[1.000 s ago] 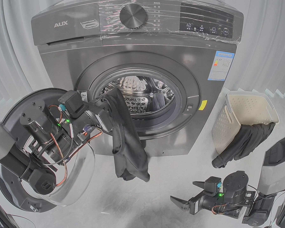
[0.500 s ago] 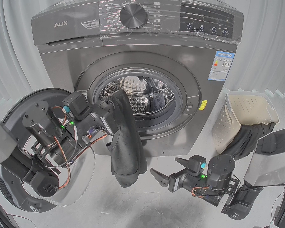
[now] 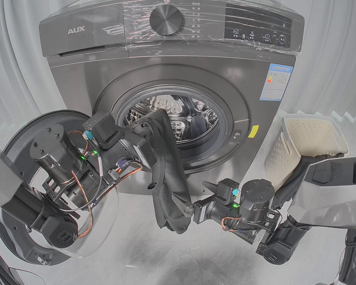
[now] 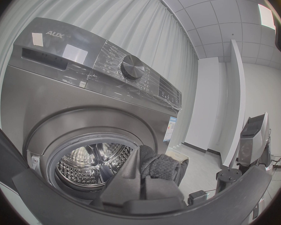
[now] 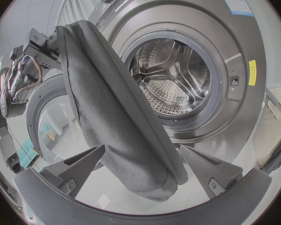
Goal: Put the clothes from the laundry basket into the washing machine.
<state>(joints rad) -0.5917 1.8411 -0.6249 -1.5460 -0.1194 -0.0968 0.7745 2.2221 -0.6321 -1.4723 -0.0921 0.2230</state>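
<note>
At the mouth of the washing machine (image 3: 166,70), a dark garment (image 3: 167,167) is held up.
It is pinched by the left gripper (image 3: 148,126) at the rim of the drum (image 3: 178,117); its tail hangs between the spread jaws of the right gripper (image 5: 141,150). If too little cloth is caught, the tail could be left outside. That gripper has been brought over from near the laundry basket (image 3: 281,155).

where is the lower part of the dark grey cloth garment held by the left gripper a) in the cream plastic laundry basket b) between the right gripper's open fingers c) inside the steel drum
b: the dark grey cloth garment hangs between the right gripper's spread fingers
</note>
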